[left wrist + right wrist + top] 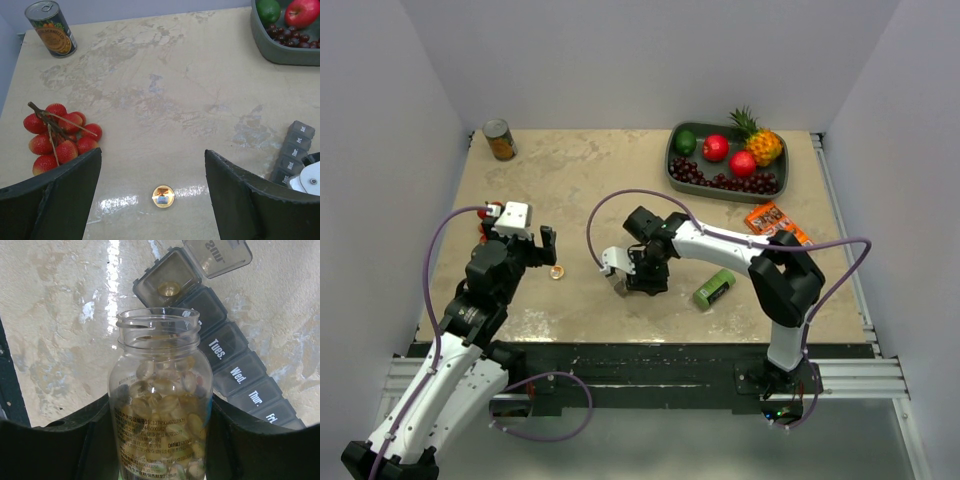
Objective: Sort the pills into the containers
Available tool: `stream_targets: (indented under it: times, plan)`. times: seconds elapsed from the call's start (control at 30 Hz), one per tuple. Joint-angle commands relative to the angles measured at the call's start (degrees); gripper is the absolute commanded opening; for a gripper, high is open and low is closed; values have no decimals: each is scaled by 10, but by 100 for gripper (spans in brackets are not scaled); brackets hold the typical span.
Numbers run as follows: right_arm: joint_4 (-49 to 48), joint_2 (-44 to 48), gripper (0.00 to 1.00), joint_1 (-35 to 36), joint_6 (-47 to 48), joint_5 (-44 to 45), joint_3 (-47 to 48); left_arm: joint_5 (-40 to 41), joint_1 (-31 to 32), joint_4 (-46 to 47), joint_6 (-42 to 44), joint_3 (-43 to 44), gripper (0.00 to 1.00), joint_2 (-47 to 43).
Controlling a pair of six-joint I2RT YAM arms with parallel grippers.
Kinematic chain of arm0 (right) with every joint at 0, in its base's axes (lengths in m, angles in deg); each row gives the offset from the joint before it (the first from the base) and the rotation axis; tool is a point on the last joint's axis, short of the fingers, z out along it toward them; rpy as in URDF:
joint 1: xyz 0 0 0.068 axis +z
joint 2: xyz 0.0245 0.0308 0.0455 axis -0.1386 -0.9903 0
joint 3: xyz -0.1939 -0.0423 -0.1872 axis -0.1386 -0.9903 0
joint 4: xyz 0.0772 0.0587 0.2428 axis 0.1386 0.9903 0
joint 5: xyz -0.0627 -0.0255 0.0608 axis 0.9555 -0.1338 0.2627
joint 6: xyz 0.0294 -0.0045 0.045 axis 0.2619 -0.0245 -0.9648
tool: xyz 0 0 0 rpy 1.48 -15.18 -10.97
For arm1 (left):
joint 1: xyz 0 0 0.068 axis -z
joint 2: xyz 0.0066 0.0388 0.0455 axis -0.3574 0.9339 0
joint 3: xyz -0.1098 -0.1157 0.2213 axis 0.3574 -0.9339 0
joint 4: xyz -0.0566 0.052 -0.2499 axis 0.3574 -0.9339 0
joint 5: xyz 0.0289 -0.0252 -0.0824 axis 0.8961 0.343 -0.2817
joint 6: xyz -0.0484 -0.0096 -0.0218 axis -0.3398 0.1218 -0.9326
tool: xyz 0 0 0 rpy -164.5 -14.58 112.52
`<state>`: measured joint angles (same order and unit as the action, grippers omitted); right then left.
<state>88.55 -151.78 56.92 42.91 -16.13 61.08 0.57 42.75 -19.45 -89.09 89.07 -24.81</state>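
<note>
Right gripper (160,450) clamps clear bottle (159,390), uncapped, loaded with pills (165,405); its label print is too fine to read. Containers (235,372) lie at 2 o'clock of it. "Sun" lid (217,255) is raised, single pill (169,288) inside. "Tues.", "Wed.", "Thur." are closed. Left gripper (152,175) gapes wide, empty, over table (150,100).

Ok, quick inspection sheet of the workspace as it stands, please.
Surface: beige marbled table, no spill seen.
Job's things: pill organiser flat, Sun lid open, one pill inside; pill bottle uncapped, well filled.
Clutter: can, strawberries, fruit tray, orange packet, green box, small amber disc.
Grippers: left gripper open, empty; right gripper shut on pill bottle.
Cables: purple cables arch over both arms, no snag seen.
Surroundings: plain walls on three sides.
</note>
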Motion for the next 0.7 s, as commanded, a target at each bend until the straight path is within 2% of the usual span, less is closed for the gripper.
stream_targets:
  times: [0.0, 0.67]
  plan:
    - [10, 0, 4, 12, -6, 30, 28, 6, -2, 27, 18, 5, 88, -4]
    - [32, -31, 4, 43, -14, 96, 51, 7, -2, 28, 18, 5, 88, -7]
